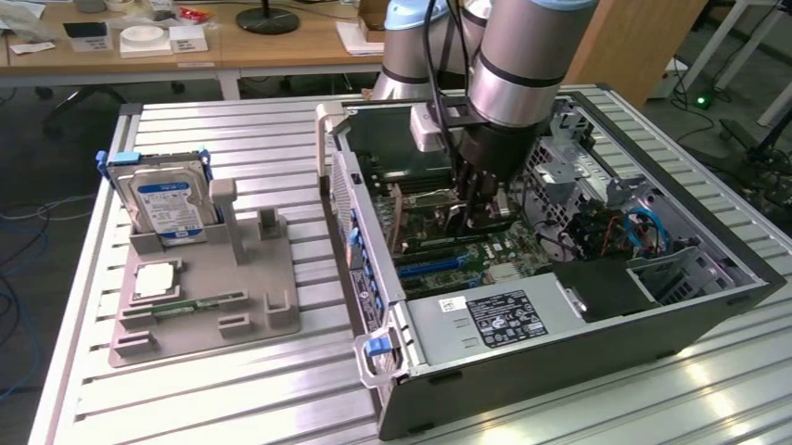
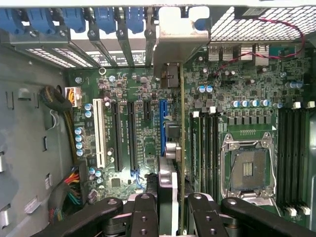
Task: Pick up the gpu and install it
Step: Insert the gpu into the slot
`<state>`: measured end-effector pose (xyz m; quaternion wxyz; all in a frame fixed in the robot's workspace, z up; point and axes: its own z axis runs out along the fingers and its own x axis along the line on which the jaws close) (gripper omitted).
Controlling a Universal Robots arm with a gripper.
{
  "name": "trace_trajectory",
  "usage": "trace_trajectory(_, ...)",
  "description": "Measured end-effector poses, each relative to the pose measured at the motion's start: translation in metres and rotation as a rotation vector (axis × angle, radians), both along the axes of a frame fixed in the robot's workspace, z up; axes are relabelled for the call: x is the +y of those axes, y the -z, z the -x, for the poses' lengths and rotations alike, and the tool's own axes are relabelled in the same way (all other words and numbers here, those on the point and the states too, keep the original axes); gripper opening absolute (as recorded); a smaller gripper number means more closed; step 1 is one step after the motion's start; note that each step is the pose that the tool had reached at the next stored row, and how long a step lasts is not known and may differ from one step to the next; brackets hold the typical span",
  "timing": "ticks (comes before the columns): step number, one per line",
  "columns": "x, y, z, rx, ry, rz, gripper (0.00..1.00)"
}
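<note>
The gpu stands edge-on in the wrist view — both faces hidden — its near end covered where the gripper clamps it; the fingers are cut by the picture's edge. In the exterior view the arm is cropped above; the power supply label's print is too small to read.

light: bright, even, from overhead | glare: pale patches on ribbed tabletop, exterior view's right | shadow: soft, deep inside case | wrist view: gpu bracket washed white
</note>
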<state>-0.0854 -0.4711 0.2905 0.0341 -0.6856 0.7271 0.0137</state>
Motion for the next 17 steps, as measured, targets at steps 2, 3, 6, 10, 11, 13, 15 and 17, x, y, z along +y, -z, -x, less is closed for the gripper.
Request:
trace_trajectory(2,0.0002,0.0037,0.000,-0.0001,0.000,-0.0002,0.28)
trace_trajectory(3,0.0003,0.0054,0.000,-0.0001,0.000,-0.0002,0.28)
trace_trajectory(6,0.0012,0.0079,0.004,0.0000,0.000,-0.0001,0.28)
trace_trajectory(10,0.0018,0.0118,0.004,0.0000,0.000,-0.0001,0.28)
trace_trajectory(11,0.0018,0.0135,0.004,0.0000,0.000,-0.0001,0.28)
trace_trajectory(13,0.0019,0.0164,0.005,0.0000,0.000,-0.0002,0.28)
trace_trajectory(15,0.0019,0.0175,0.006,0.0000,0.000,-0.0002,0.28)
trace_trajectory(17,0.0019,0.0190,0.006,0.0002,0.000,-0.0001,0.28)
